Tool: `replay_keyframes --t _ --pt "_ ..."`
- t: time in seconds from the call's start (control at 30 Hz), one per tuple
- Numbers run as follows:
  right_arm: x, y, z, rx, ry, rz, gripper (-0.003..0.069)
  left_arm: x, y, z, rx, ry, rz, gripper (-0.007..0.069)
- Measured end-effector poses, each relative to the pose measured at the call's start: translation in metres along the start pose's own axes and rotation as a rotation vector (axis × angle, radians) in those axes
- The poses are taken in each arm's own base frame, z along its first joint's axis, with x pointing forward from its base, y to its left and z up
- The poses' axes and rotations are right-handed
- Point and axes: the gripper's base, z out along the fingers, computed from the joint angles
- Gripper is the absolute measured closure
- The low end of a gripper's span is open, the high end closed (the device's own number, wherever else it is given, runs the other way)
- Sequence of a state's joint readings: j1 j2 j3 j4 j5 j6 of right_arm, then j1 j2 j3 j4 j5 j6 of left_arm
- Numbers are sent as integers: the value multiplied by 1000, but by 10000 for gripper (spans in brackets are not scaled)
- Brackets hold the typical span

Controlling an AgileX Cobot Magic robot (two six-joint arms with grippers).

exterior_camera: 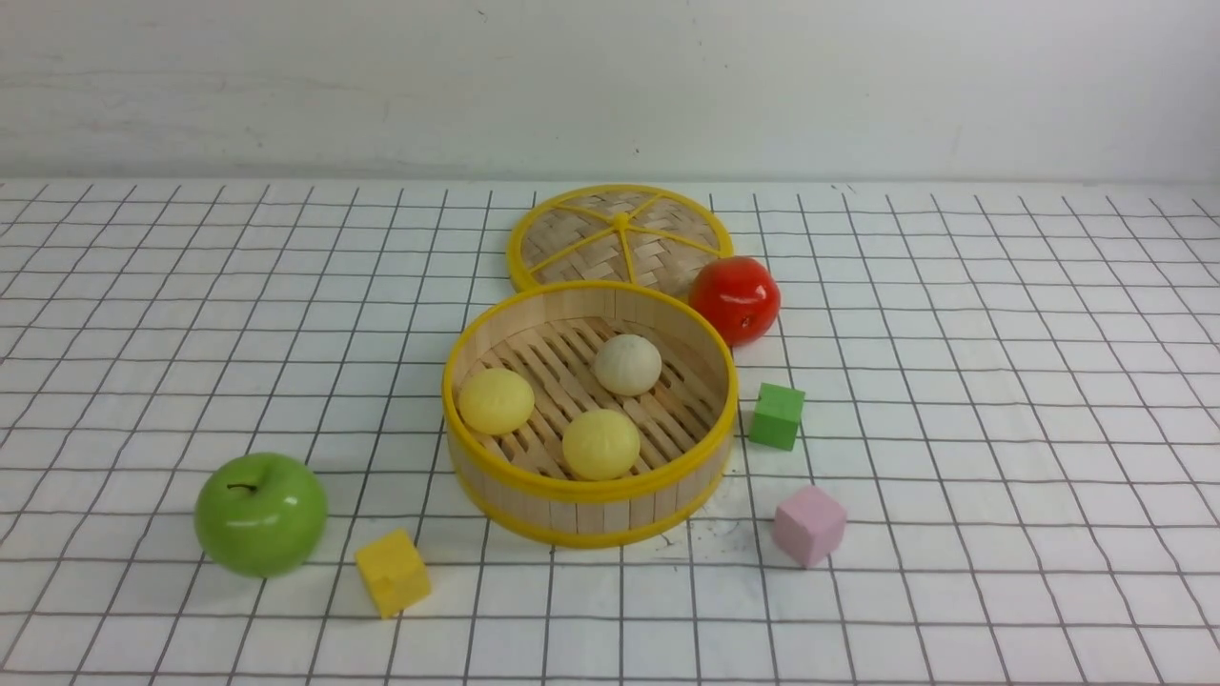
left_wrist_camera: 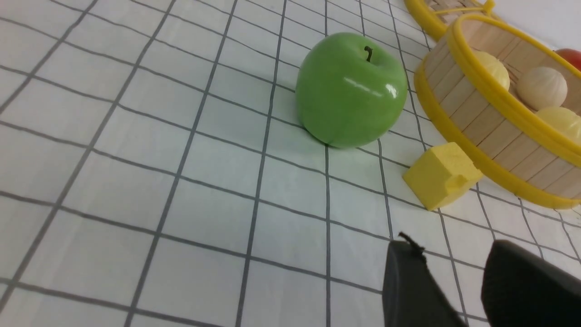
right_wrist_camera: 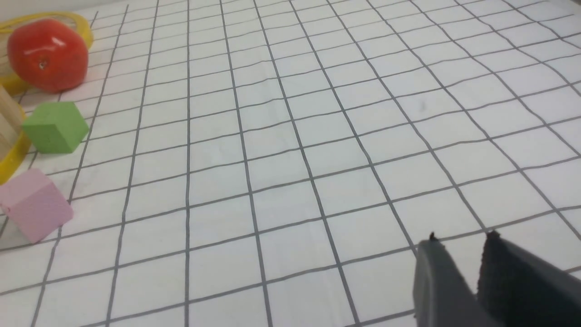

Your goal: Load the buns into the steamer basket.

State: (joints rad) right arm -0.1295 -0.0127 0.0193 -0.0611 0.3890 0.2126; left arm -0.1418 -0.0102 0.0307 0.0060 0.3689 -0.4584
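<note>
Left gripper (left_wrist_camera: 454, 254): jaws apart w/ clear gap, nothing between, hovering over grid cloth (left_wrist_camera: 136, 181) near green apple (left_wrist_camera: 352, 88) & yellow cube (left_wrist_camera: 442, 175). Centre: steamer basket (exterior_camera: 572, 510) upright, all three buns (exterior_camera: 600, 444) inside on slats, two pale yellow, one cream, matte, apart. Right gripper (right_wrist_camera: 460, 247): narrow gap, parted, empty, well apart from pink cube (right_wrist_camera: 34, 209).

Three buns: two pale yellow (exterior_camera: 496, 401) (exterior_camera: 600, 444), one cream-white (exterior_camera: 628, 364), all inside one steamer basket (exterior_camera: 581, 514). One woven lid (exterior_camera: 620, 233). Two apples: one green (exterior_camera: 260, 514), one red (exterior_camera: 735, 298). Three cubes: one yellow (exterior_camera: 392, 573), one green (exterior_camera: 776, 415), one pink (exterior_camera: 809, 525). Two grippers, left (left_wrist_camera: 449, 254) and right (right_wrist_camera: 460, 243), each with two dark fingers standing apart.
</note>
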Motion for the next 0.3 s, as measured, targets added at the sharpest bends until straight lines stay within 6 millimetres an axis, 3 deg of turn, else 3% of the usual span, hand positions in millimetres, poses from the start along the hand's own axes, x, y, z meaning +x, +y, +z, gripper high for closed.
replay_keyframes --t 0.3 --pt "0 0 0 0 0 0 500 0 0 0 0 0 0 386"
